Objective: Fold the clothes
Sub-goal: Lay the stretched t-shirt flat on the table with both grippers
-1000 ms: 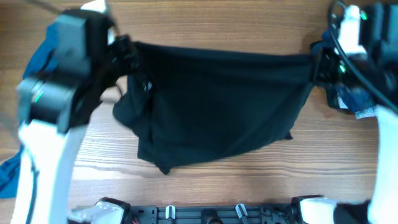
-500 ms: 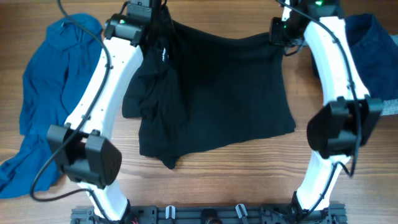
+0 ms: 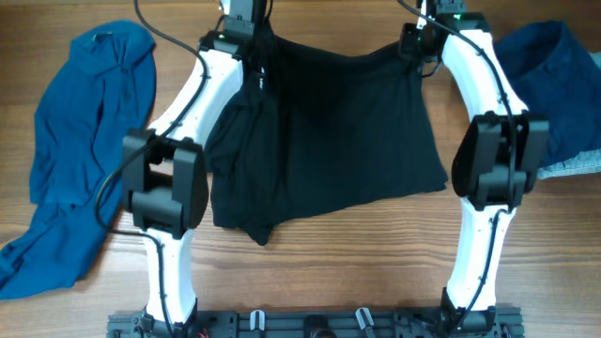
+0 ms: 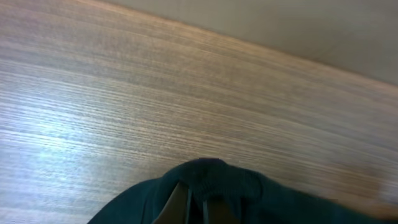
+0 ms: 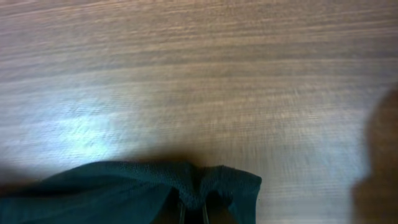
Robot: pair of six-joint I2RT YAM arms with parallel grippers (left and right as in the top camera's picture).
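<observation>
Black top (image 3: 329, 141) spread across middle of wooden table (image 3: 329, 272), far edge pinched at both corners: left gripper (image 3: 250, 45) clamped on far-left corner, right gripper (image 3: 413, 43) clamped on far-right corner. Bright blue shirt (image 3: 75, 150) crumpled well left of top, navy piece (image 3: 554, 84) just right.

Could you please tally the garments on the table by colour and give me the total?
black garment: 1
bright blue shirt: 1
navy garment: 1
Total: 3
The pale grey strip beside the navy garment may be part of it, so it is not counted separately.
</observation>
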